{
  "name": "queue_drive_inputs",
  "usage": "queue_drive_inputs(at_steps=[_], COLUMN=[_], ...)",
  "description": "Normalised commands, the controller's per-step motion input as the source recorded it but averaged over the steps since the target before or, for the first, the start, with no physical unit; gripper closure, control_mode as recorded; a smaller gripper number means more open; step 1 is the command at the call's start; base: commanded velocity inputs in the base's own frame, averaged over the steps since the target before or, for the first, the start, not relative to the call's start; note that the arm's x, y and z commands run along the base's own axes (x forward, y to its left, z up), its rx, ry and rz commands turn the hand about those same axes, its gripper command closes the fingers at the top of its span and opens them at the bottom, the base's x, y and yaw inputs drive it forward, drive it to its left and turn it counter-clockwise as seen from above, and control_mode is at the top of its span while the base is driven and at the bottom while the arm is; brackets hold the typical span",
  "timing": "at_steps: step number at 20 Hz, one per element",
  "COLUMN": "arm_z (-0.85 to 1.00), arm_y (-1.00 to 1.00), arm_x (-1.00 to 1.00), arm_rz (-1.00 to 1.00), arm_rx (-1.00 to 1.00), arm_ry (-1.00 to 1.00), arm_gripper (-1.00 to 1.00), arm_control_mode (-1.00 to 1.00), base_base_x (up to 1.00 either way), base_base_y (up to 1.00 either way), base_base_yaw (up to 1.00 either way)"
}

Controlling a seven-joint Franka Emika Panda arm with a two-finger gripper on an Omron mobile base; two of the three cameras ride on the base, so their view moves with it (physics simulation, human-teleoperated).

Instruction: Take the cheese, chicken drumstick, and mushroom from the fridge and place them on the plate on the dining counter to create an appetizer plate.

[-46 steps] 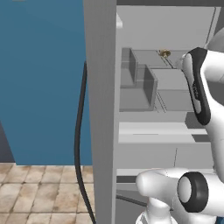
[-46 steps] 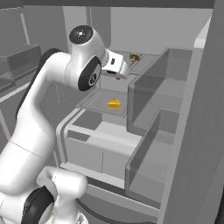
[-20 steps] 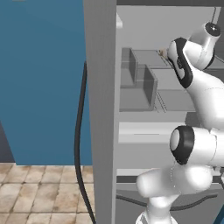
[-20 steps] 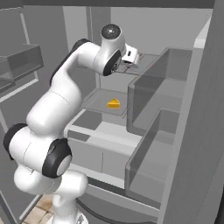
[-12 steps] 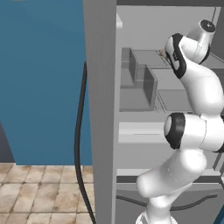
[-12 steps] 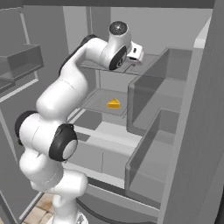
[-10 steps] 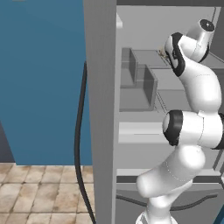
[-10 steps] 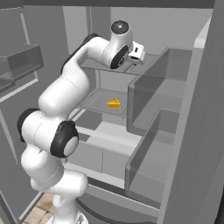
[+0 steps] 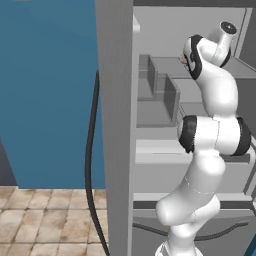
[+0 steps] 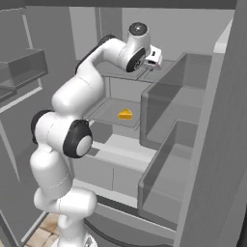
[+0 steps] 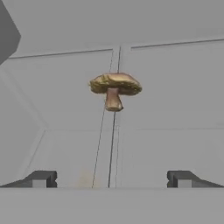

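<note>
The claw (image 11: 109,178) stands wide apart and grasps nothing; its two dark fingertips (image 11: 40,178) rise at the bottom of the hand view with bare shelf between them. The mushroom (image 11: 115,89) lies ahead of them, on its side and apart from both tips, near the seam that runs along the fridge shelf (image 11: 175,109).

The main risk, as I judge it, is in the approach. The mushroom is small and round and lies on its side, so if one tip reaches it before the other, it can roll toward the back wall. If the claw comes in too low, the tips can scrape the shelf; if it closes too high, they can slip over the cap and squeeze it out. The space is also narrow: the wrist works close to the door bin (image 10: 164,103) and the shelf edge, so a wide swing can strike them.

The arm (image 10: 79,96) rises from the base, bends at the elbow and reaches up and forward into the upper part of the fridge (image 9: 116,125). The hand (image 10: 152,57) points inward along the upper shelf. The cheese (image 10: 125,114) lies on a lower shelf, below the forearm, well apart from the claw.
</note>
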Motion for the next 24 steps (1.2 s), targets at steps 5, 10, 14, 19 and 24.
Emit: queue_drive_inputs(at_steps=[5,10,14,19,24], arm_z=[-0.42,-0.49,-0.33,-0.31,-0.4], arm_y=[0.0,0.0,0.0,0.0,0.0], arm_x=[0.45,0.44,0.31,0.37,0.48], arm_rz=[0.01,0.0,0.0,0.0,0.01], arm_rx=[0.0,0.0,0.0,0.0,0.0], arm_ry=[0.0,-0.06,-0.08,-0.01,0.0], arm_gripper=[-1.0,-1.0,-1.0,-1.0,-1.0], arm_control_mode=[-1.0,-1.0,-1.0,-1.0,-1.0], base_base_x=[0.0,0.0,0.0,0.0,0.0], base_base_y=[0.0,0.0,0.0,0.0,0.0], base_base_yaw=[0.0,0.0,0.0,0.0,0.0])
